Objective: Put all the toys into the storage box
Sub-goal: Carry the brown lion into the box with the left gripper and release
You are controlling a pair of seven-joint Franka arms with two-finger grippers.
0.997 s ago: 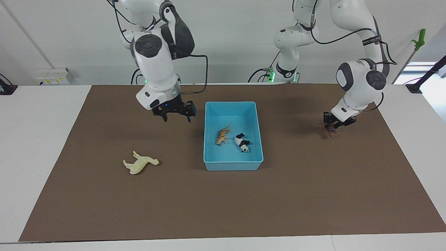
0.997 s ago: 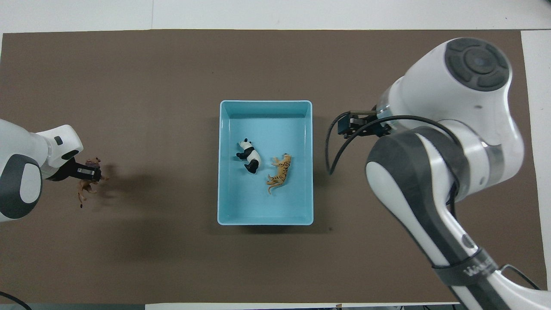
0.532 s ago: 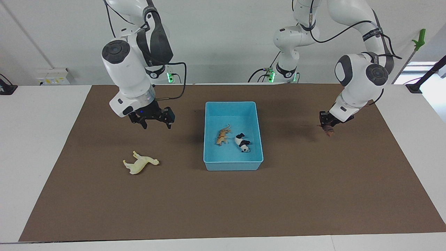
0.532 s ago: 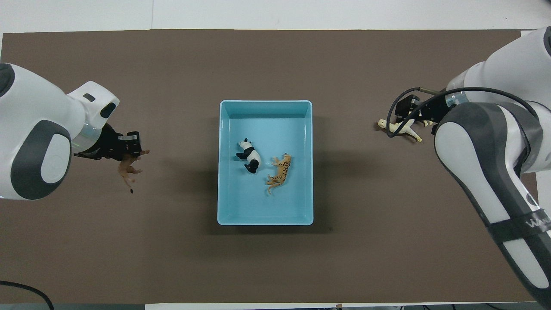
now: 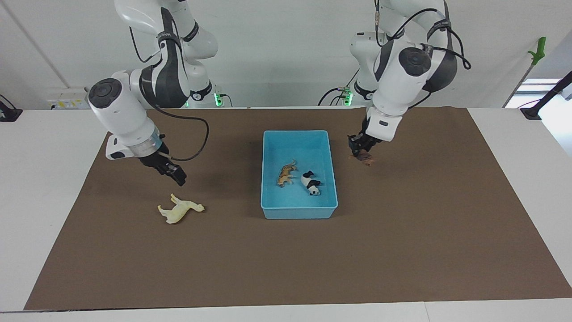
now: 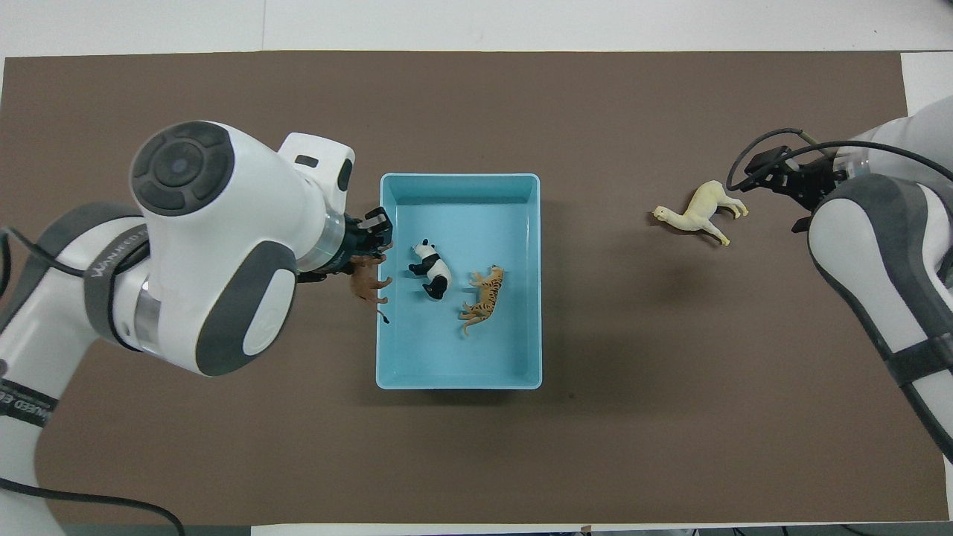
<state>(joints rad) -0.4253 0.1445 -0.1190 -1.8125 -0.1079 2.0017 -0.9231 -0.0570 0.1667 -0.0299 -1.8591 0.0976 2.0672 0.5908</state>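
The light blue storage box (image 5: 297, 133) (image 6: 459, 177) lies mid-mat. The orange striped tiger (image 5: 286, 174) (image 6: 484, 299) and the black-and-white panda (image 5: 311, 183) (image 6: 430, 269) lie in it. My left gripper (image 5: 360, 151) (image 6: 370, 240) is shut on the brown lion (image 5: 366, 158) (image 6: 367, 281) and holds it in the air just outside the box wall at the left arm's end. The pale cream long-necked animal (image 5: 180, 209) (image 6: 700, 212) lies on its side on the mat. My right gripper (image 5: 175, 175) (image 6: 782, 182) is open and empty, high over the mat close beside it.
A brown mat (image 5: 402, 232) (image 6: 223, 432) covers most of the white table. Nothing else lies on it.
My left gripper has lifted the lion and carried it across the mat to the box wall. My right gripper has moved from beside the box out to the cream animal and lowered.
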